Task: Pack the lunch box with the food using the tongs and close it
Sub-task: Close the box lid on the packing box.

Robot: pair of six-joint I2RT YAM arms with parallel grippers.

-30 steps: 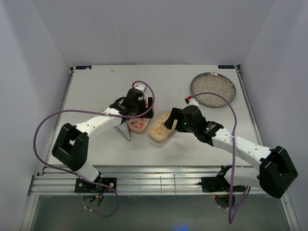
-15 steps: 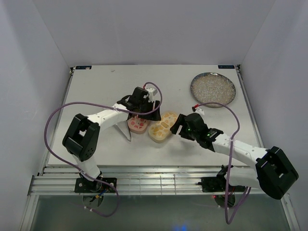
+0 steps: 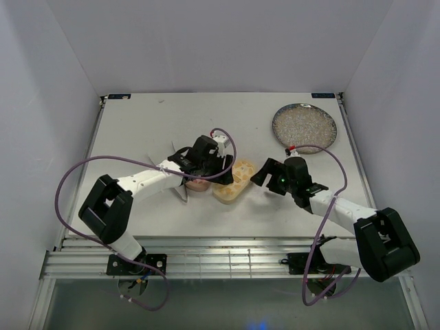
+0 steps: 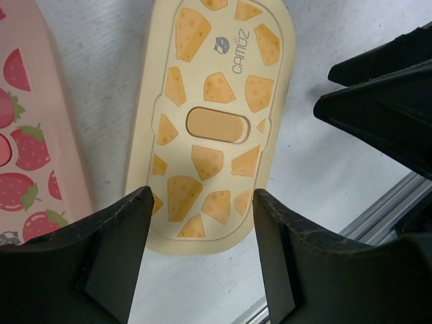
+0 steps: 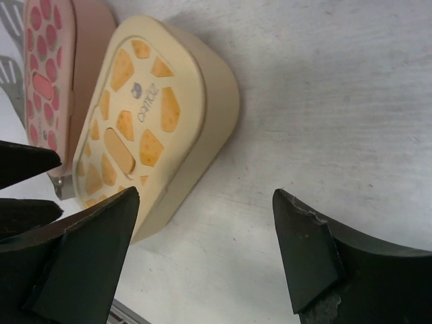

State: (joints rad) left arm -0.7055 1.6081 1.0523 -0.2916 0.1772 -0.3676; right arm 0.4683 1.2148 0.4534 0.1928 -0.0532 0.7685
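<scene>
Lidded tan-yellow lunch box [image 4: 212,128] on bench [image 3: 137,130], pink lunch box [image 4: 27,135] just beside, left claw [image 4: 202,194] wide over its end, right claw [image 5: 206,196] wide alongside.

The yellow lid [image 4: 214,128] bears orange cheese wedges, the pink lid [image 4: 23,115] red strawberries; plate [image 3: 304,128] speckled grey.

The left arm [image 3: 144,180] extends from its base forward and to the right, and its wrist sits over the left side of the yellow box [image 3: 234,182]. The left gripper [image 4: 200,202] points down at the box lid. Its jaws stand apart and straddle one rounded end of the lid from above; contact with the lid cannot be determined. The right arm [image 3: 337,205] extends forward and to the left, ending just right of the box. The right gripper [image 5: 202,202] faces the box, jaws spread wide, gripping nothing.
</scene>
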